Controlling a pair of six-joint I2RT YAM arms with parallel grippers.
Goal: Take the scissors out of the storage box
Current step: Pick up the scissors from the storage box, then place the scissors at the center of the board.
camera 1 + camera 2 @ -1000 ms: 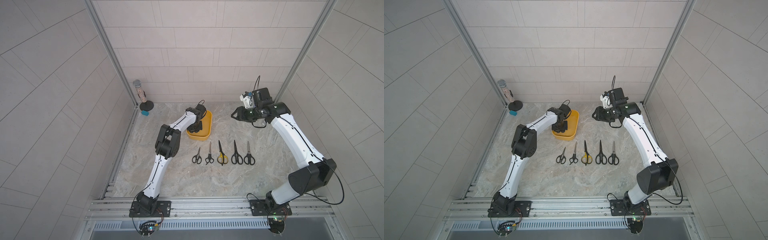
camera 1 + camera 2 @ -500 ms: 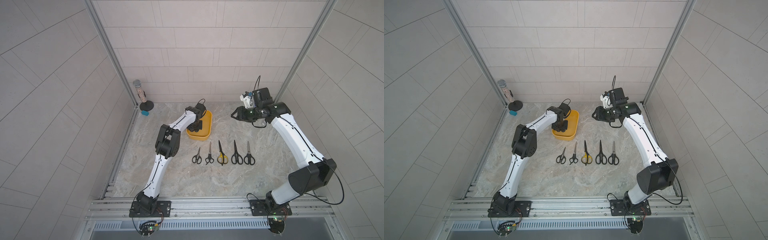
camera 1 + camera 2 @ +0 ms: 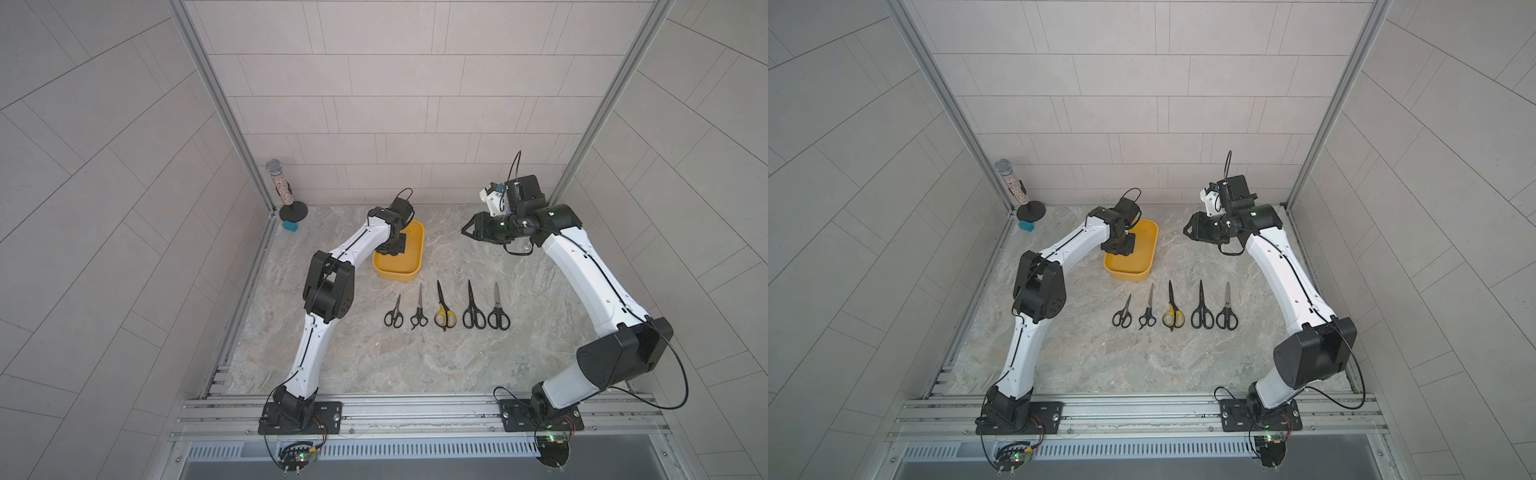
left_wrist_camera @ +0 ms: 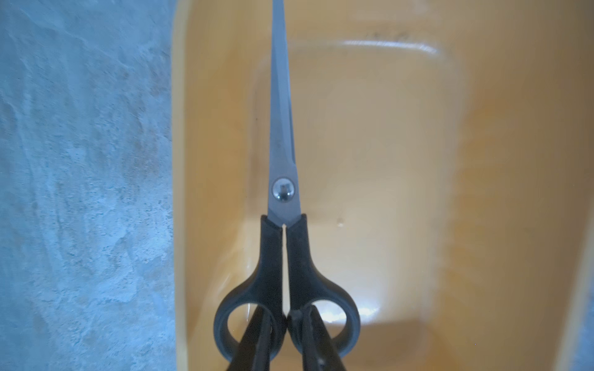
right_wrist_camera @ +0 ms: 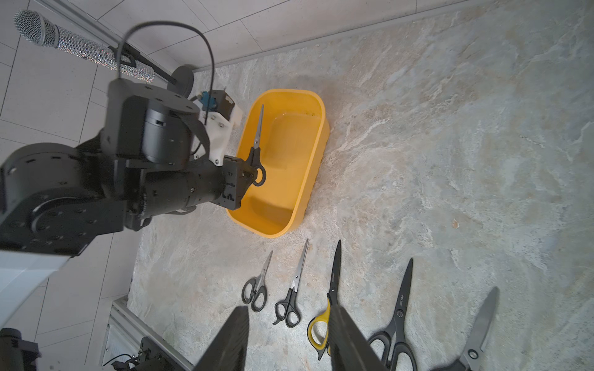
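Scissors in left fingers are over storage box.

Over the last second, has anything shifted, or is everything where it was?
The left arm has lifted slightly. The left gripper stays shut on the black-handled scissors at the storage box. The right gripper hangs open and empty as before, and the row of five scissors lies unchanged.
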